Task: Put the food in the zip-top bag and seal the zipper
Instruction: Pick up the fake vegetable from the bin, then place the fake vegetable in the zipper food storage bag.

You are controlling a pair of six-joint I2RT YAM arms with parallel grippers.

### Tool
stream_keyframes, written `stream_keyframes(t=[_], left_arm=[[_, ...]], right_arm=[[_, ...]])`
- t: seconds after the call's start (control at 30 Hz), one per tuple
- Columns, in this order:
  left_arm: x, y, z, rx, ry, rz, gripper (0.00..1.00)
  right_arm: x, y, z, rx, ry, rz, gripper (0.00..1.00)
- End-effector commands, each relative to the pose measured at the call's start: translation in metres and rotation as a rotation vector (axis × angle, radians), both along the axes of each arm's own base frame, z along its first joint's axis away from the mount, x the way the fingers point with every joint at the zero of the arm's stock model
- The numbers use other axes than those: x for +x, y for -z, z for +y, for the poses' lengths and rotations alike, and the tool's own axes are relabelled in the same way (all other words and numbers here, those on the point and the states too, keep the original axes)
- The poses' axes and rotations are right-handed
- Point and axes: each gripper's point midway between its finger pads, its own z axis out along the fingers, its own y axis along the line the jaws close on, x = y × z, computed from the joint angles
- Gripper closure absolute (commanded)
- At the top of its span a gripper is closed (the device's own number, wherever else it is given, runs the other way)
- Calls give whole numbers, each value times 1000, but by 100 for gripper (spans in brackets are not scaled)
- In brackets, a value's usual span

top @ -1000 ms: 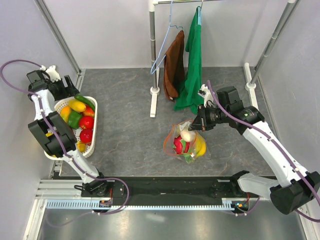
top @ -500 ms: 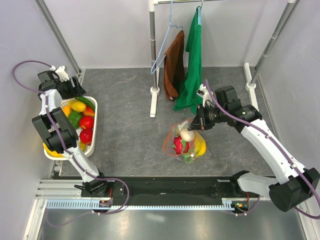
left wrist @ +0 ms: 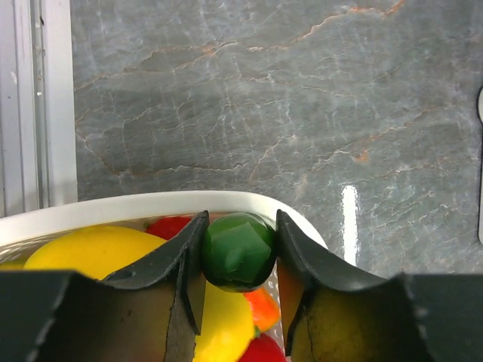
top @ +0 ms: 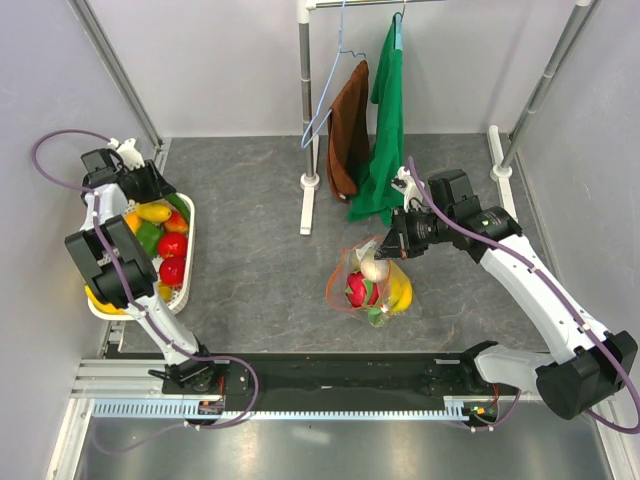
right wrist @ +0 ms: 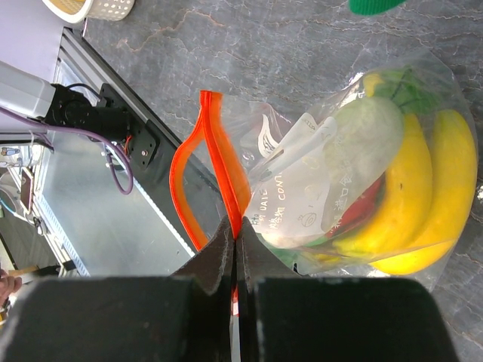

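The clear zip-top bag (top: 368, 288) lies on the grey floor mat, its mouth open. Inside are a yellow banana bunch (right wrist: 411, 204), a whitish round piece (right wrist: 366, 139) and red and green pieces. My right gripper (right wrist: 236, 235) is shut on the red-orange zipper strip (right wrist: 226, 166) at the bag's mouth; it also shows in the top view (top: 392, 245). My left gripper (left wrist: 238, 243) is over the far end of a white basket (left wrist: 113, 207). Its jaws press both sides of a green food piece (left wrist: 238, 253). In the top view this gripper (top: 158, 190) is at the basket's far rim.
The basket (top: 187, 270) at the left holds several yellow, red, green and orange pieces. A clothes rack (top: 307, 150) with a brown cloth (top: 349, 130), a green cloth (top: 386, 140) and a wire hanger stands at the back. A metal rail (top: 300, 385) runs along the near edge.
My left gripper has moved slightly right and down, over the basket's far end, and now grips the green piece. My right gripper has barely shifted, still on the zipper strip.
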Motion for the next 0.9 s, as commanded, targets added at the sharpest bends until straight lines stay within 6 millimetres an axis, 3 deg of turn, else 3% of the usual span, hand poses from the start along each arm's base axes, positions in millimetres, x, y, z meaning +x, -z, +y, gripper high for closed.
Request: stream_keyframes(t=[0.0, 0.07, 0.17, 0.2, 0.3, 0.33, 0.4, 0.43, 0.5, 0.53, 0.6, 0.63, 0.7, 0.73, 0.77, 0.8, 0.83, 0.87], left_arm=[[2, -49, -3, 34, 19, -118, 74], [1, -56, -5, 34, 24, -130, 79], [-4, -88, -14, 44, 52, -191, 82], [-9, -108, -20, 56, 64, -229, 82], [-26, -141, -52, 57, 163, -290, 84], [-39, -171, -78, 93, 240, -363, 84], [-59, -189, -109, 102, 313, -406, 84], [-78, -215, -145, 109, 402, -476, 85], [-107, -234, -188, 81, 520, -539, 85], [-136, -256, -227, 81, 622, -615, 85], [-166, -262, -268, 32, 735, -657, 85], [-202, -276, -306, 2, 861, -727, 85], [-224, -267, -335, -29, 921, -736, 85], [-248, -269, -366, -59, 1030, -778, 85], [-261, -261, -379, -67, 1076, -777, 85], [-261, -256, -389, -33, 1073, -786, 85], [-284, -252, -412, -56, 1161, -792, 85], [-285, -239, -425, -54, 1194, -758, 85]], right_arm=[[9, -17, 4, 37, -10, -74, 100], [8, -17, 4, 38, -11, -72, 100], [6, -17, 3, 39, -8, -73, 100], [6, -18, 3, 42, -9, -77, 100], [4, -20, 2, 45, -10, -81, 100], [4, -20, 2, 44, -9, -81, 100], [3, -19, 1, 44, -6, -82, 100], [2, -17, 1, 40, -6, -77, 100], [1, -15, -1, 38, -1, -76, 100], [0, -16, -1, 39, -2, -75, 100], [-2, -16, -1, 44, -4, -79, 100], [-2, -16, -1, 45, -5, -74, 100], [-3, -16, -1, 47, -3, -73, 100], [-3, -16, -1, 47, -3, -73, 100], [-3, -16, -1, 47, -2, -72, 100], [-3, -17, -1, 50, -2, -70, 100], [-4, -16, 0, 51, -2, -69, 100], [-4, -16, 0, 52, -3, -66, 100]])
